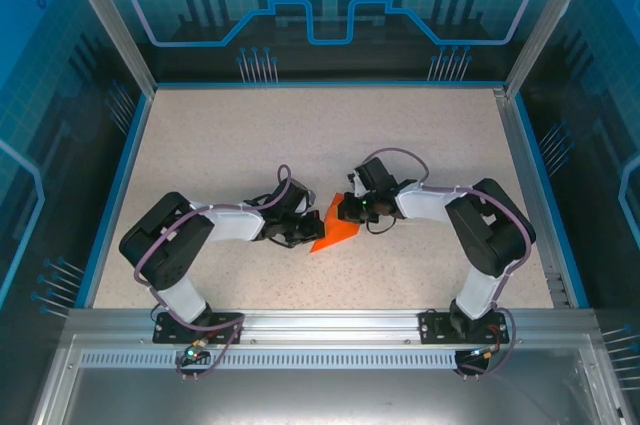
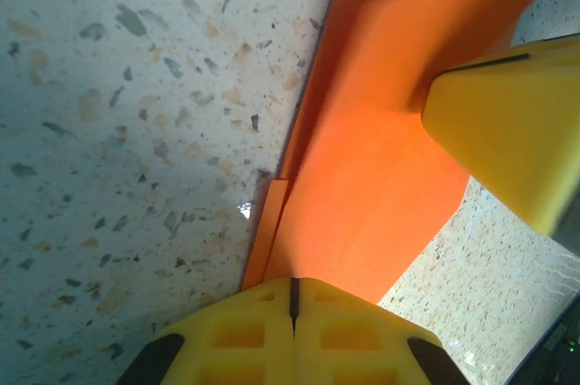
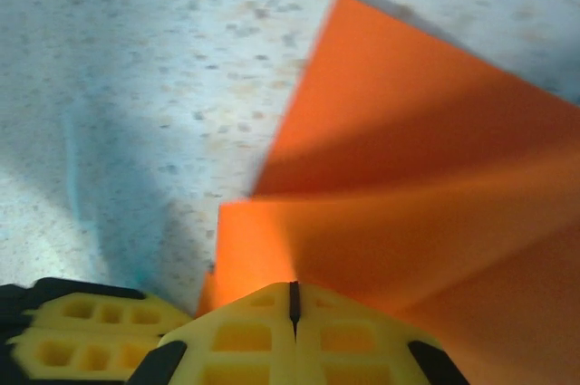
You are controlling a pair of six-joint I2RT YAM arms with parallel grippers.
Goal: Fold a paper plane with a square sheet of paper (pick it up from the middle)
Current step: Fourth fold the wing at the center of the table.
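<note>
The square sheet of paper (image 1: 335, 232), part-folded (triangular outline), lies mid-desk (image 1: 230, 135). The left end effector (image 2: 292, 287) and right end effector (image 3: 292, 290) are closed, tips set on it. A fold is judged under way; the crease must be pressed flat next.

A beige, dark-speckled stone-look tabletop (image 1: 230, 145) is edged by a thin blue strip (image 1: 122, 180). Translucent blue wall panels (image 1: 330, 5) printed with circuit lines stand around it between silver metal posts (image 1: 105, 15). A silver slotted rail (image 1: 330, 323) runs along the near edge, fronting what seems to be a grey metal sheet (image 1: 320, 395).
</note>
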